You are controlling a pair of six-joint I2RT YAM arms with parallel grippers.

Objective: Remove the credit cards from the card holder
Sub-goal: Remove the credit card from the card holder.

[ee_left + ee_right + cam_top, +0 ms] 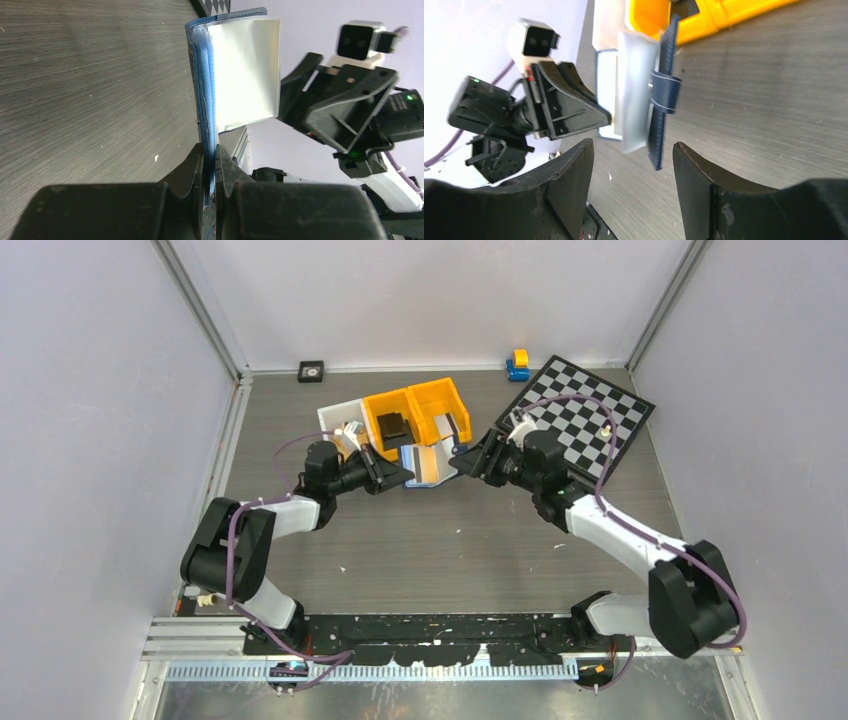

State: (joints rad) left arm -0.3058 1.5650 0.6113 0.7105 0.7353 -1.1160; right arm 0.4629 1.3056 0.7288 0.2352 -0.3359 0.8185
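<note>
In the upper middle of the top view, the card holder (432, 462) is held open and on edge over the surface (450, 550), just below 2 orange bins (420, 408). The left gripper's (210, 156) fingers are clamped on its blue edge. The right gripper's (631, 150) fingers stand wide apart, with the holder just ahead of them and not touching.

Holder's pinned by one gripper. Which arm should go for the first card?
Right. The left gripper is shut on the card holder at its edge, steadying it. The right gripper is open and empty, and the holder's pale inner flap sits just ahead of its jaws.
</note>
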